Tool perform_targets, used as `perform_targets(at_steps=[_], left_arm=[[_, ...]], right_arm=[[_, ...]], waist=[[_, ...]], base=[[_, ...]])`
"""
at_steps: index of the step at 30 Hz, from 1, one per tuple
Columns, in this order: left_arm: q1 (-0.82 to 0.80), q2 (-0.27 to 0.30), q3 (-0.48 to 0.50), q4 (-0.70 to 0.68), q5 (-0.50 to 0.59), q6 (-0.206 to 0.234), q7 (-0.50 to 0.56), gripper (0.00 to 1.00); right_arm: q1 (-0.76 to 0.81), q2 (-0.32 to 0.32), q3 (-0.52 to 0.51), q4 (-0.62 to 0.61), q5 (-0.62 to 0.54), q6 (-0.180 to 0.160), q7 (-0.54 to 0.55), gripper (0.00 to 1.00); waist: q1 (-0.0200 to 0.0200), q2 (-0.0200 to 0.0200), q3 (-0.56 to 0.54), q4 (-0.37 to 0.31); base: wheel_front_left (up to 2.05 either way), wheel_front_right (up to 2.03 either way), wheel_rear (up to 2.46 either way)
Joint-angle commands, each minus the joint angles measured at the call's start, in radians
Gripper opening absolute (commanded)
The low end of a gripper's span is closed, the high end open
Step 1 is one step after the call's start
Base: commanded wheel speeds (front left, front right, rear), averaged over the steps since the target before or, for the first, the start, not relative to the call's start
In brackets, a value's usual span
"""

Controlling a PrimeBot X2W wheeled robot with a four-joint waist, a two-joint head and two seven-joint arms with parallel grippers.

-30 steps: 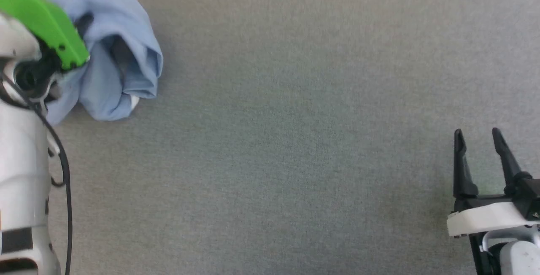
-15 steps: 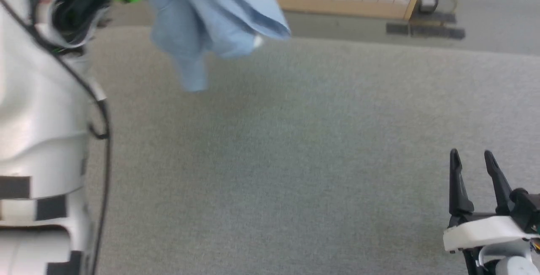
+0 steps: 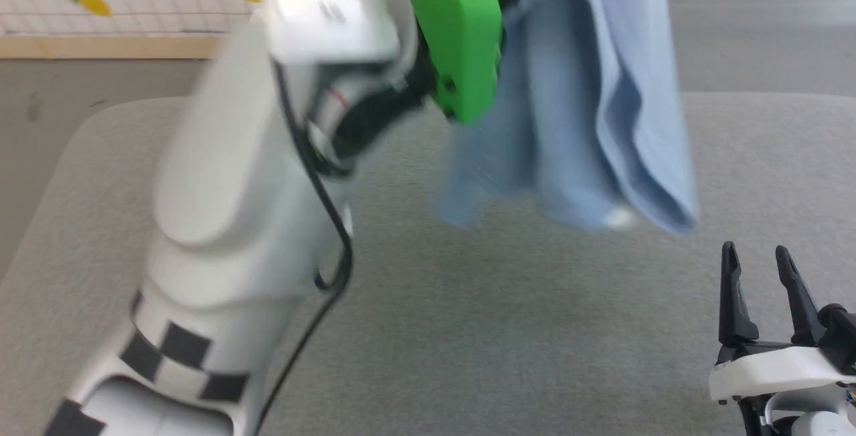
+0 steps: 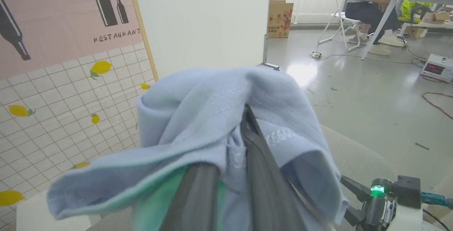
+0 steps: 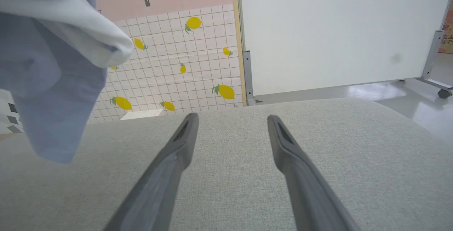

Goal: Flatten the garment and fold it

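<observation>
The garment (image 3: pixel 588 122), a light blue knit shirt, hangs bunched above the grey table, with a bit of white showing at its lower edge. My left gripper (image 4: pixel 242 124) is shut on the garment (image 4: pixel 198 117), and fabric drapes over both dark fingers. In the head view the left arm's green wrist cover (image 3: pixel 455 35) sits beside the cloth, and the fingers are hidden behind it. My right gripper (image 3: pixel 756 255) stands open low at the right, below the hanging hem. In the right wrist view the right gripper (image 5: pixel 231 119) holds nothing, and the garment (image 5: pixel 53 82) hangs at the upper left.
The grey padded table (image 3: pixel 468 342) spreads under both arms, with its rounded corner (image 3: pixel 87 128) at the left. Behind it stand a lemon-patterned tile wall (image 5: pixel 170 64) and a white partition (image 5: pixel 336 29). A person (image 4: pixel 368 0) sits at a desk far off.
My left arm has lifted the garment off the table and carried it rightward; it now hangs in the air. The head camera has shifted. The right gripper stays open but has moved and risen a little.
</observation>
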Motion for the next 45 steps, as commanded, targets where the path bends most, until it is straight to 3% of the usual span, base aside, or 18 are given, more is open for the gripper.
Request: perform_targets(at_steps=[1, 5, 15, 23, 24, 25, 34, 41, 45], left_arm=[[0.041, -0.006, -0.021, -0.002, 0.018, 0.009, -0.018, 0.00], [0.142, -0.018, -0.079, 0.035, 0.043, 0.043, -0.079, 0.00], [0.379, -0.029, -0.218, 0.416, 0.134, 0.146, -0.263, 0.00], [0.408, -0.031, -0.245, 0.647, 0.119, 0.161, -0.312, 0.00], [0.404, -0.031, -0.246, 0.655, 0.110, 0.156, -0.320, 0.36], [0.398, -0.032, -0.248, 0.656, 0.099, 0.149, -0.334, 0.98], [0.362, -0.029, -0.245, 0.506, 0.006, 0.133, -0.438, 1.00], [0.476, 0.068, -0.159, 0.228, 0.012, 0.182, -0.596, 1.00], [0.589, 0.137, -0.121, 0.059, 0.080, 0.243, -0.739, 1.00]], right_arm=[[0.001, 0.000, -0.002, 0.001, 0.011, -0.002, -0.005, 1.00], [0.004, 0.000, -0.007, 0.005, 0.017, -0.002, -0.005, 1.00], [-0.019, 0.000, 0.016, 0.010, 0.027, -0.002, -0.005, 1.00], [-0.035, 0.000, 0.023, 0.019, 0.031, -0.002, -0.005, 1.00], [-0.033, 0.000, 0.020, 0.020, 0.029, -0.002, -0.005, 1.00], [-0.028, 0.000, 0.016, 0.022, 0.027, -0.002, -0.005, 1.00], [0.010, 0.000, 0.001, 0.024, 0.010, -0.002, -0.005, 1.00], [0.030, 0.000, 0.006, 0.018, 0.010, -0.002, -0.005, 1.00], [0.044, 0.000, 0.000, 0.010, 0.008, -0.002, -0.005, 1.00]], waist=[[0.0001, -0.0001, 0.006, -0.040], [0.0001, -0.0001, 0.018, -0.071], [0.0001, -0.0001, 0.063, -0.135], [0.0001, -0.0001, 0.082, -0.149], [0.0001, -0.0001, 0.080, -0.144], [0.0001, -0.0001, 0.075, -0.137], [0.0001, -0.0001, 0.016, -0.061], [0.0001, -0.0001, -0.017, -0.024], [0.0001, -0.0001, -0.020, -0.008]], base=[[0.00, 0.00, 0.00], [0.00, 0.00, 0.00], [0.00, 0.00, 0.00], [0.00, 0.00, 0.00], [0.00, 0.00, 0.00], [0.00, 0.00, 0.00], [0.00, 0.00, 0.00], [0.00, 0.00, 0.00], [0.00, 0.00, 0.00]])
